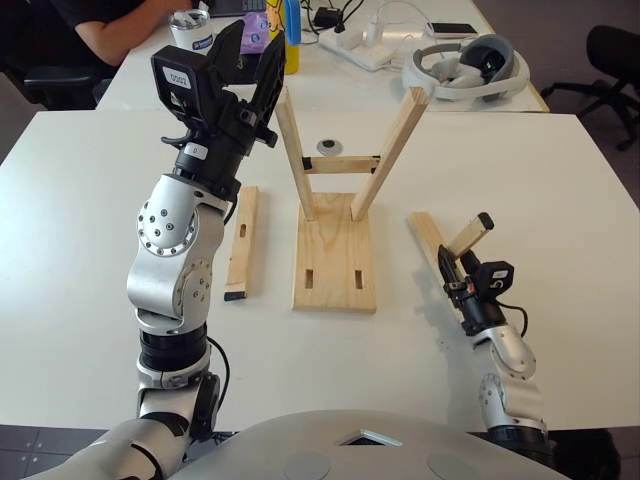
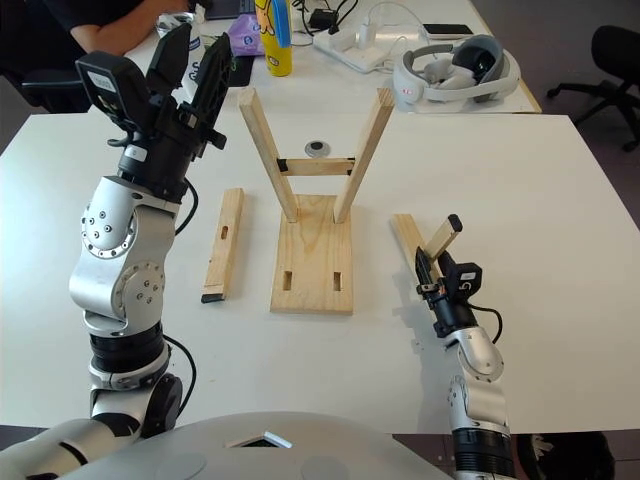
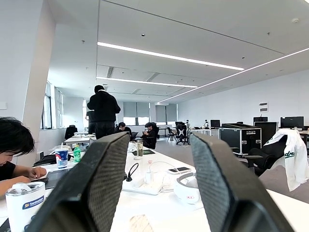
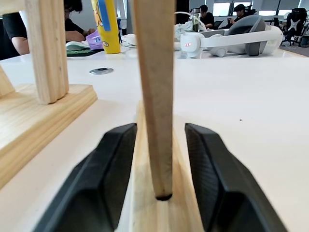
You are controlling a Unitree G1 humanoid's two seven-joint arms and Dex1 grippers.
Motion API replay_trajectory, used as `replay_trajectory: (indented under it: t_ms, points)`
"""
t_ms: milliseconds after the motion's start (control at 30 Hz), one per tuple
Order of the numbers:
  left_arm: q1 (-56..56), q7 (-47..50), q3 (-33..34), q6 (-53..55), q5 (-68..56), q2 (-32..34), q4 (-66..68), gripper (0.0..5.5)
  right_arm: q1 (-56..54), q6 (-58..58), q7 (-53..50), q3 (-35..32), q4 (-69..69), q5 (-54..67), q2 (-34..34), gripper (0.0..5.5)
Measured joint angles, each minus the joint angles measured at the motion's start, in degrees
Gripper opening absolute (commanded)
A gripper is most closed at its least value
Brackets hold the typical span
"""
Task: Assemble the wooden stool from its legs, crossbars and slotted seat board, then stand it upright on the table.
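The slotted seat board (image 1: 335, 262) lies flat mid-table. Two legs (image 1: 292, 150) stand in its far slots, splayed in a V and joined by a crossbar (image 1: 341, 164). A loose leg (image 1: 241, 243) lies left of the board. Right of the board another leg (image 1: 426, 233) lies flat with a short crossbar (image 1: 470, 234) sticking up from its slot. My right gripper (image 4: 159, 131) is open low on the table, its fingers (image 4: 111, 164) on either side of that crossbar without touching. My left gripper (image 1: 247, 62) is open and empty, raised high beside the top of the left standing leg.
A second table behind holds a white headset (image 1: 465, 68), a yellow bottle (image 1: 291, 35), a white cup (image 1: 190, 28) and a power strip (image 1: 365, 45). A cable grommet (image 1: 329, 147) sits in the table behind the stool. Bare tabletop lies to the far left and right.
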Motion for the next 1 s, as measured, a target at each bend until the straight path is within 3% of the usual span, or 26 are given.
replay_trajectory:
  t_ms: [133,433,667,1000]
  points:
    - [1.1,1.2,0.1,-0.9,1.1,-0.1,-1.2,2.30,-4.8,7.7,-0.7,-0.2,-6.9,2.6,-1.1,3.00]
    - [3.5,4.1,0.0,-3.2,4.0,-1.5,-2.1,2.30,-22.6,27.0,-5.1,-4.9,-19.8,11.5,-7.1,3.00]
    - [4.5,5.2,-0.4,-4.6,6.1,-2.2,-2.8,2.30,-32.7,37.3,-7.6,-9.1,-21.2,17.1,-11.6,1.87]
    - [4.5,5.1,-1.5,-5.2,6.6,-2.7,-1.8,2.30,-30.4,42.0,-10.5,-4.2,-19.8,14.2,-8.6,0.27]
